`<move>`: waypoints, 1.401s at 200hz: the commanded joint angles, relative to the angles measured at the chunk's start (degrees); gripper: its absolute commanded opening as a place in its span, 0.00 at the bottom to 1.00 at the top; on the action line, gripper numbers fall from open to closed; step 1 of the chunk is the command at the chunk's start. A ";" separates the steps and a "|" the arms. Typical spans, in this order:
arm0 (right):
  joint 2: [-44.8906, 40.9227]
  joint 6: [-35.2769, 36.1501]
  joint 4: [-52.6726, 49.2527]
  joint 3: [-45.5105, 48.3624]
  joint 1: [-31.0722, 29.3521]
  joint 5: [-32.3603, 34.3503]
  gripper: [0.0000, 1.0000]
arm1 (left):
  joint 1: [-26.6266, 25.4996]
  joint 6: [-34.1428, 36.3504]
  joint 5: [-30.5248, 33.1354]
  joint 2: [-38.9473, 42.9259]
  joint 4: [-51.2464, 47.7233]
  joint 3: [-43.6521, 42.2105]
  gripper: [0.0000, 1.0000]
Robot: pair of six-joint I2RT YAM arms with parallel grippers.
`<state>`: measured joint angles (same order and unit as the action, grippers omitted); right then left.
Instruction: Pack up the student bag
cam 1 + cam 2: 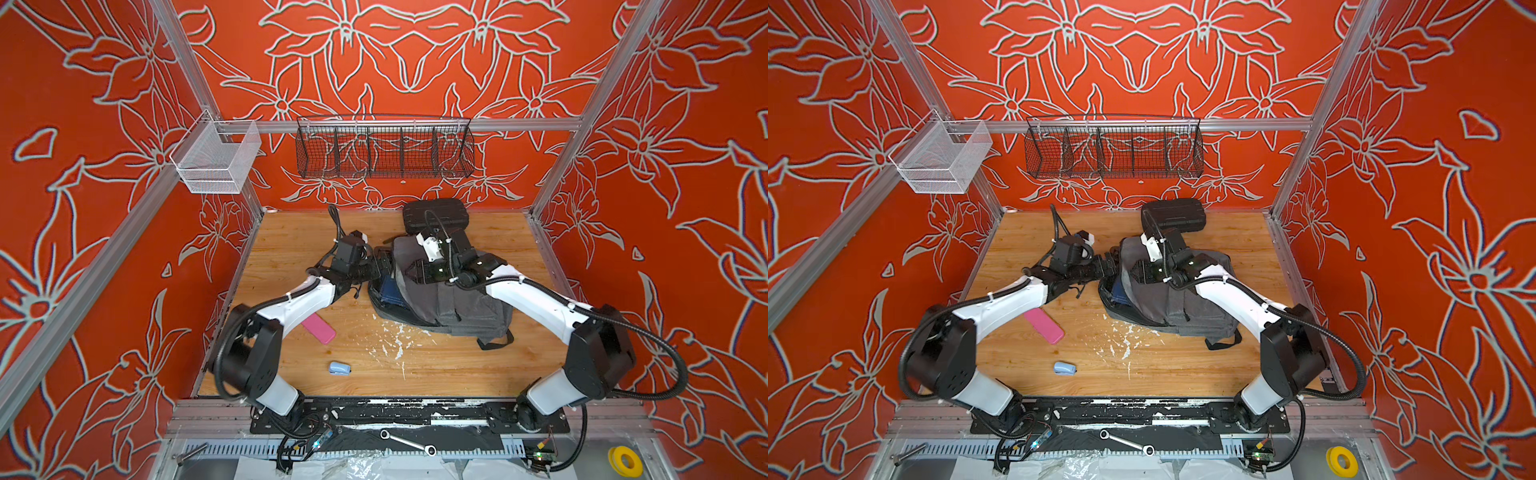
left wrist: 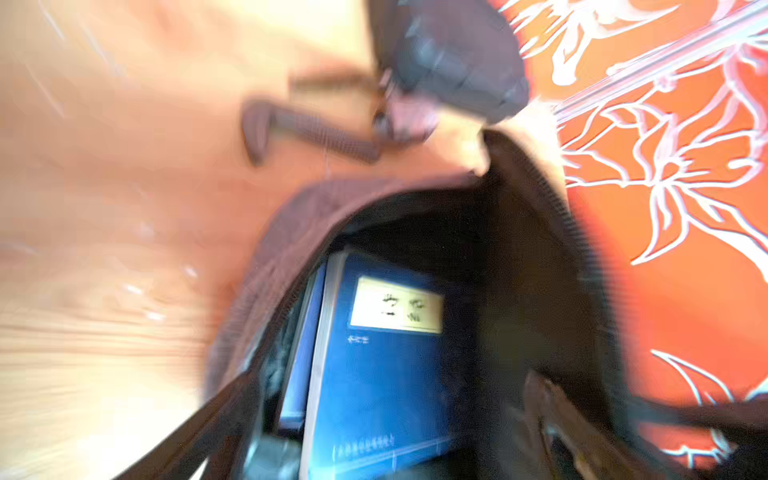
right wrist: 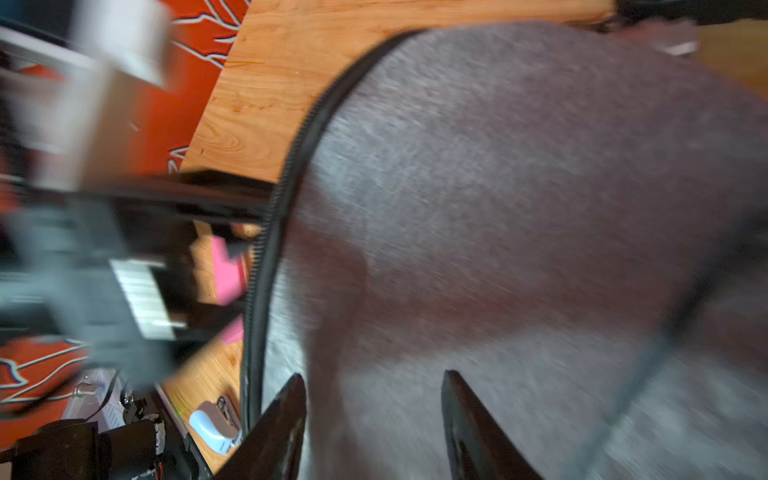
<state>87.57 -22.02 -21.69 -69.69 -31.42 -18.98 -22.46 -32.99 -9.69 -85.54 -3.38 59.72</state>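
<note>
Packing is judged part done: the bag [image 1: 449, 299], on the table [image 1: 291, 249] just before the black case [image 1: 436, 212], holds a blue book [image 2: 374, 374]; the pink case [image 1: 320, 328] and small blue item [image 1: 338, 368] lie outside to its left; the left gripper [image 1: 382, 266] at its mouth and the right gripper [image 3: 372, 374] over it stand open, empty.

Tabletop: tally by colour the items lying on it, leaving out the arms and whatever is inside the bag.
Grey: 1, the student bag
Black: 1, the ribbed case
Pink: 1, the flat case
Light blue: 1, the small object
Total: 4
</note>
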 commanded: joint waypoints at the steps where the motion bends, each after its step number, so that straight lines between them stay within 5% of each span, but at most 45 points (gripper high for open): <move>1: -3.20 4.57 -13.38 -0.66 1.62 3.84 0.56 | -0.05 8.93 5.63 5.14 -10.93 2.42 0.97; 35: -5.99 2.50 -16.87 7.89 1.66 5.35 0.52 | -2.99 15.84 6.49 6.94 -16.44 2.52 0.98; 116: -0.39 -2.73 -10.50 16.88 -1.20 2.56 0.39 | -7.58 8.46 5.18 -0.06 -19.62 0.63 0.99; 200: 1.55 -6.81 -1.49 19.49 -3.03 11.03 0.36 | -10.09 6.49 3.98 4.50 -13.95 -7.37 0.98; 252: 4.08 -6.10 2.19 19.65 -4.05 7.88 0.05 | -11.23 13.28 5.85 9.84 -12.88 -8.50 0.97; 280: -2.87 -2.78 10.40 22.43 -7.33 7.56 0.00 | -11.22 14.46 5.36 11.72 -11.53 -9.53 0.97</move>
<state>90.28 -27.16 -18.87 -49.63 -35.83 -10.92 -33.45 -20.91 -4.75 -75.77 -16.80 51.51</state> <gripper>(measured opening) 0.049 0.976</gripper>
